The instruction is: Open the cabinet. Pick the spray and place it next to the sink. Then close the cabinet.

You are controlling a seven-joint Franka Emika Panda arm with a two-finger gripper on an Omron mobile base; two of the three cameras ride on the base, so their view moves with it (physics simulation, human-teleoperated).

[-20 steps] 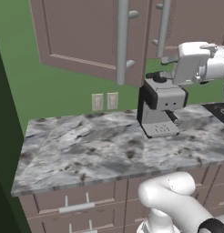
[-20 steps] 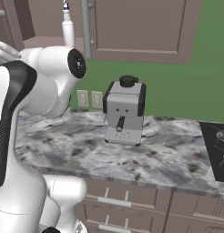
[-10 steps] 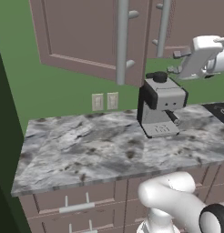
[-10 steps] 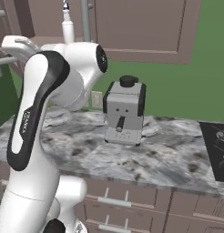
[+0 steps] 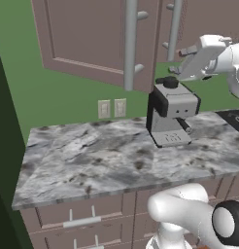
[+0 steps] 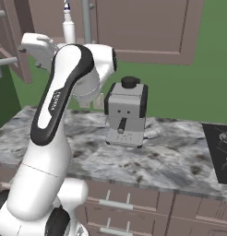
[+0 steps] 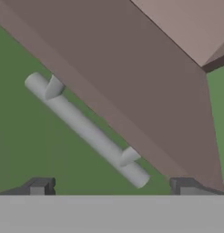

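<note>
The mauve-brown cabinet (image 5: 92,39) hangs above the counter, and its left door (image 6: 14,37) stands swung out. In the hand view that door's grey bar handle (image 7: 86,129) runs slantwise ahead of my gripper (image 7: 111,185). The gripper is open, its fingertips (image 7: 38,186) spread wide and apart from the bar. In the left base view the gripper (image 5: 179,61) hovers just right of the right door's handle (image 5: 175,29). The slim white spray (image 6: 68,27) with its blue tip stands upright inside the cabinet. The sink is out of view.
A grey coffee machine (image 5: 171,114) stands on the marbled counter (image 5: 92,160) below the hand. A black panel with pale marks (image 6: 219,152) is set in the counter at the far right. Drawers (image 5: 82,221) run beneath, and wall outlets (image 5: 111,108) sit behind.
My arm has swung over: its elbow moved right in the right base view, and the hand now shows beside the open left door. The door itself has not moved.
</note>
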